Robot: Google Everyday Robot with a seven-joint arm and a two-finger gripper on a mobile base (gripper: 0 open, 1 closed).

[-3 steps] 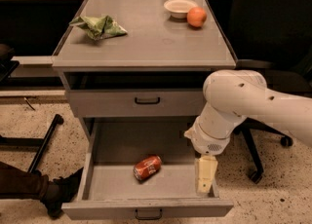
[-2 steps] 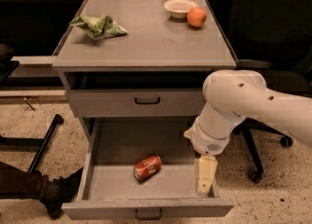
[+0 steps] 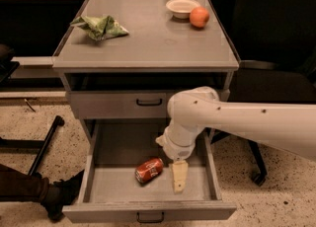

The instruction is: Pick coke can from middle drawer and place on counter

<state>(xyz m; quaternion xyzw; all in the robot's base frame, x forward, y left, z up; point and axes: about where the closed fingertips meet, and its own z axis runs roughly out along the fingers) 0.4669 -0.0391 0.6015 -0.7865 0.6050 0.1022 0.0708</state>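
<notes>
The coke can (image 3: 149, 170) lies on its side in the pulled-out middle drawer (image 3: 103, 186), left of centre on its floor. My gripper (image 3: 178, 176) hangs from the white arm (image 3: 237, 122) and points down into the drawer. It sits just to the right of the can, close beside it, and I cannot tell whether they touch. The grey counter (image 3: 148, 43) tops the cabinet above.
On the counter are a crumpled green bag (image 3: 100, 26), a white bowl (image 3: 181, 7) and an orange fruit (image 3: 199, 17). The top drawer (image 3: 118, 103) is closed. A black office chair (image 3: 276, 73) stands to the right, and a dark chair leg (image 3: 44, 144) lies on the floor to the left.
The arm and gripper have moved left inside the drawer, from its right side to right beside the can. The can has not moved.
</notes>
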